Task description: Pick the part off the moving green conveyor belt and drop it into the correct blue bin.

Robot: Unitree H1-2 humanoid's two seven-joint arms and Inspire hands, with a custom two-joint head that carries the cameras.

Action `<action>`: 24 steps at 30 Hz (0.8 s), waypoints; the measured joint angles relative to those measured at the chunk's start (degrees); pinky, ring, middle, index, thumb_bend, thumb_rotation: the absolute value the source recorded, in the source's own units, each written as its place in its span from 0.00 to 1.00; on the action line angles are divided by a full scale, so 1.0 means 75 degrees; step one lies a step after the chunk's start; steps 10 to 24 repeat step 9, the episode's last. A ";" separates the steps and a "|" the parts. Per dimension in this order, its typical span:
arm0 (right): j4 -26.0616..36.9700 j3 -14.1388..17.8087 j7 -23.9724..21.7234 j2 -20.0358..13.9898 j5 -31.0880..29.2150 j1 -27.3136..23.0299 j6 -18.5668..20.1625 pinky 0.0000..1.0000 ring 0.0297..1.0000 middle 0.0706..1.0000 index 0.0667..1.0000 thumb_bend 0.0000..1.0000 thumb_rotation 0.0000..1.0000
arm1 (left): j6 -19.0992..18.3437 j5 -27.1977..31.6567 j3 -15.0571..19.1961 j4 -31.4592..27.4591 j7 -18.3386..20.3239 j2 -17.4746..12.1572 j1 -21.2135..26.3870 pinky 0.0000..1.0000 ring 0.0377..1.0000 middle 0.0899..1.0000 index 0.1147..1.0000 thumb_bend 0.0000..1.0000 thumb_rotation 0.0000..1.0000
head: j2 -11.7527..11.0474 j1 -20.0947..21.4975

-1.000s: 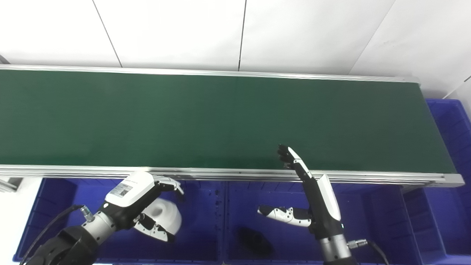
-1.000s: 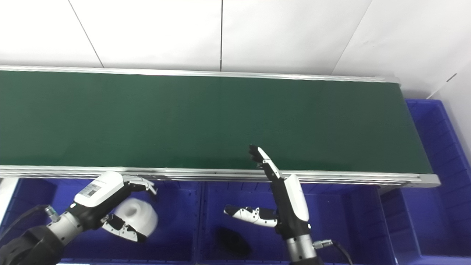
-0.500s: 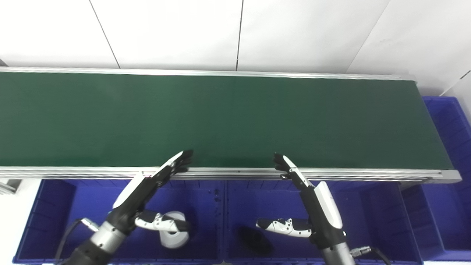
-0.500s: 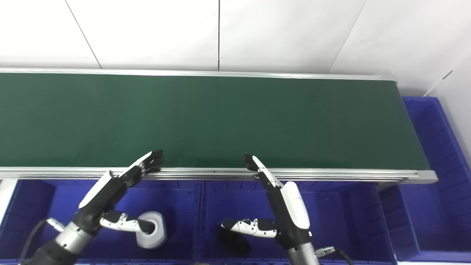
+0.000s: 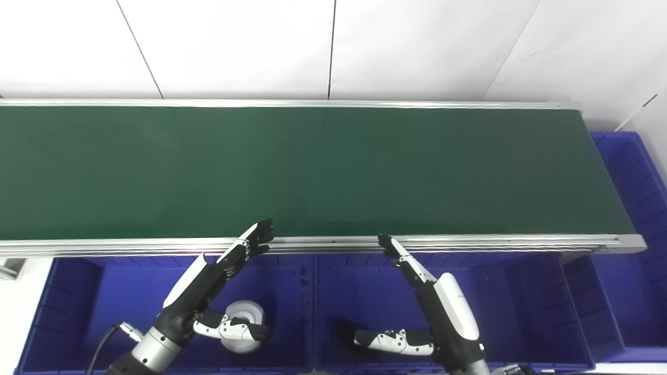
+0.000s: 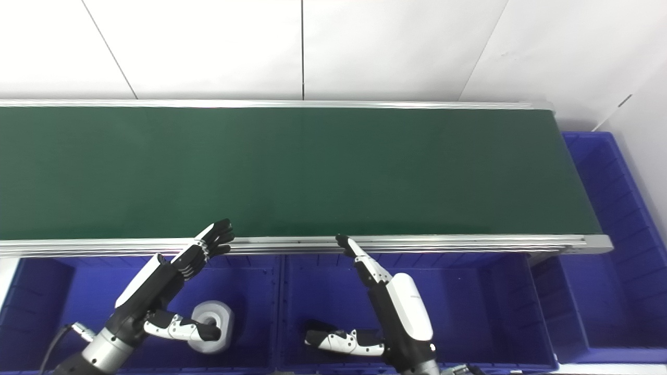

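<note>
The green conveyor belt (image 5: pixel 312 166) carries no part in either eye view. A white round part (image 5: pixel 246 311) lies in the left blue bin (image 5: pixel 78 291), just beside my left hand's thumb. My left hand (image 5: pixel 206 284) is open and empty over that bin, fingers stretched up toward the belt's near rail. My right hand (image 5: pixel 443 307) is open and empty over the middle blue bin (image 5: pixel 359 276), fingers pointing at the rail, thumb stretched left. A dark part (image 5: pixel 345 329) lies in the middle bin, partly hidden by that thumb.
The belt's metal near rail (image 5: pixel 323 242) runs beneath both hands' fingers. A third blue bin (image 5: pixel 531 291) stands to the right of the middle one. It reaches past the belt's right end. A white wall rises behind.
My left hand, shut on the white part one second ago, has opened, and the part now lies in the left bin. My right hand has drawn back from the belt. The view shifted slightly.
</note>
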State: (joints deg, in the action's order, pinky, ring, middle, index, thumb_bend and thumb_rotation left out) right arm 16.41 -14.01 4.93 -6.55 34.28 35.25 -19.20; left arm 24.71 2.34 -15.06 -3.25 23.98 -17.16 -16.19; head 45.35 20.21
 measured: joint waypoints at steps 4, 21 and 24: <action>0.0006 -0.0145 0.0062 0.0145 0.0021 0.0144 -0.0003 0.85 0.91 0.94 0.97 0.89 0.54 | 0.0000 0.0033 0.0114 0.0021 0.0058 0.0064 -0.0054 0.89 0.94 0.97 0.95 0.88 0.40 | -0.0023 0.0105; 0.0236 -0.0424 0.0191 0.0307 0.0168 0.0414 -0.0036 0.83 0.89 0.94 0.97 0.89 0.49 | 0.0003 0.0083 0.0179 -0.0282 0.0132 0.0039 -0.0355 0.89 0.95 0.97 0.95 0.88 0.41 | -0.0082 0.0141; 0.0236 -0.0424 0.0191 0.0307 0.0168 0.0414 -0.0036 0.83 0.89 0.94 0.97 0.89 0.49 | 0.0003 0.0083 0.0179 -0.0282 0.0132 0.0039 -0.0355 0.89 0.95 0.97 0.95 0.88 0.41 | -0.0082 0.0141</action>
